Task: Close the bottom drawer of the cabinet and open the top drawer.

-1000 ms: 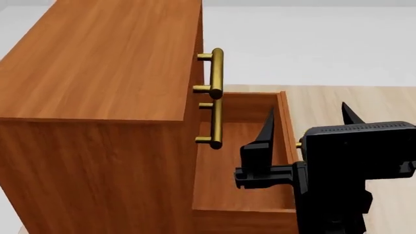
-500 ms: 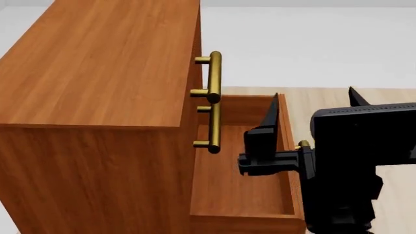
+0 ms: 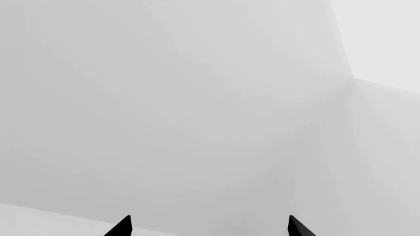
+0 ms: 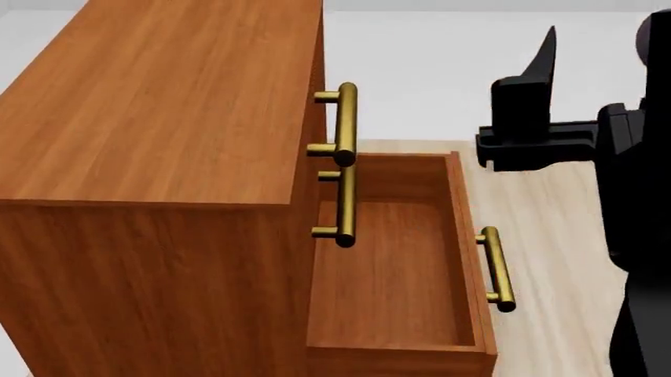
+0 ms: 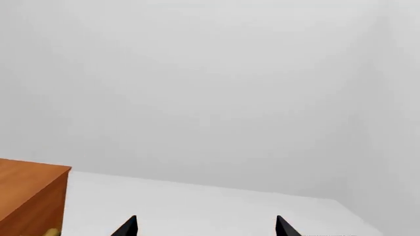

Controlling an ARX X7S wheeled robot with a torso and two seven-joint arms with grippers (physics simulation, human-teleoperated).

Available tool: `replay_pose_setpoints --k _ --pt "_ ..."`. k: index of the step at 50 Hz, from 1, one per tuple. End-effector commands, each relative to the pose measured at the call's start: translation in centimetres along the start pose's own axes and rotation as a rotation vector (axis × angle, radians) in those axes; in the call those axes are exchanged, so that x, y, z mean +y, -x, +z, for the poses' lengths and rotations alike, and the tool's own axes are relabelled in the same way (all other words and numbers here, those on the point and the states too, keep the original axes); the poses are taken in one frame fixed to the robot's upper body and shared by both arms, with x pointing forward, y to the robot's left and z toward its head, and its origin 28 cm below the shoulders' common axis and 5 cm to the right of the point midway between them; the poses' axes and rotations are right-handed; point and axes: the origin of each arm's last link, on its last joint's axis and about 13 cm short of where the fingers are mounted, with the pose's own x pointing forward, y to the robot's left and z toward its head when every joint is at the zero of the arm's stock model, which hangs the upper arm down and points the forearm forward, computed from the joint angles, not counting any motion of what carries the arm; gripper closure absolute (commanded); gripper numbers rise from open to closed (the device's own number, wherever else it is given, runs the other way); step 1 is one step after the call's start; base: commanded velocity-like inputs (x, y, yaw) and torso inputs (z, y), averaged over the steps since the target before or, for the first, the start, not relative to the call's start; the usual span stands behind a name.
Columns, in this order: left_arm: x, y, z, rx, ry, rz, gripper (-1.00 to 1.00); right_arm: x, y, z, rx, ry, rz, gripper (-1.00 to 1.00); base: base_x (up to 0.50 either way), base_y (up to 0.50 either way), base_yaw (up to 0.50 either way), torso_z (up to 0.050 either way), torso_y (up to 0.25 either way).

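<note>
In the head view the cabinet (image 4: pixel 157 102) fills the left side. The top drawer is shut; only its brass handle (image 4: pixel 346 122) shows, with the middle drawer's handle (image 4: pixel 344 206) just below. The bottom drawer (image 4: pixel 388 259) is pulled far out and is empty, with its brass handle (image 4: pixel 496 267) on its front. My right gripper (image 4: pixel 610 43) is open and empty, raised well above the bottom drawer and beside the cabinet's top; only one finger (image 4: pixel 537 78) shows. The right wrist view shows the gripper (image 5: pixel 204 227) with its tips spread and a cabinet corner (image 5: pixel 29 196). My left gripper (image 3: pixel 208 227) is open, facing blank wall.
Pale wooden floor (image 4: pixel 545 196) lies to the right of the open drawer, and a white floor and wall (image 4: pixel 451 71) lie beyond the cabinet. My right arm's black body (image 4: pixel 639 236) fills the right edge of the head view.
My right gripper has risen from over the front of the open bottom drawer to beside the cabinet's top, uncovering the bottom drawer's handle. The drawer stays open.
</note>
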Motion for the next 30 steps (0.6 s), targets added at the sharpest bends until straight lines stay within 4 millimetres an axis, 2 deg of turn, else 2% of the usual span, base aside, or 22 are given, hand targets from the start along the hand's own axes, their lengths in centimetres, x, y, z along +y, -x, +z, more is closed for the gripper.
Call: replay_pose_setpoints --k 1,7,12,30 --pt "0.0 0.0 0.0 -0.003 -0.005 0.0 -1.0 -1.8 -0.9 1.3 0.011 -0.005 -0.049 -1.0 0.0 0.0 0.0 0.0 0.0" --pt "-0.1 0.0 -0.1 -0.002 -0.025 -0.002 -1.0 -2.4 -1.6 1.3 0.026 -0.005 -0.071 -1.0 0.0 0.0 0.0 0.0 0.0" --pt "-0.1 0.0 0.0 -0.011 -0.036 0.0 -1.0 -2.8 -1.9 0.4 0.06 -0.022 -0.088 -1.0 0.0 0.0 0.0 0.0 0.0" --pt "-0.2 0.0 0.0 -0.014 -0.051 -0.005 -1.0 -4.1 -2.8 -3.1 0.145 -0.042 -0.168 -1.0 0.0 0.0 0.0 0.0 -0.212"
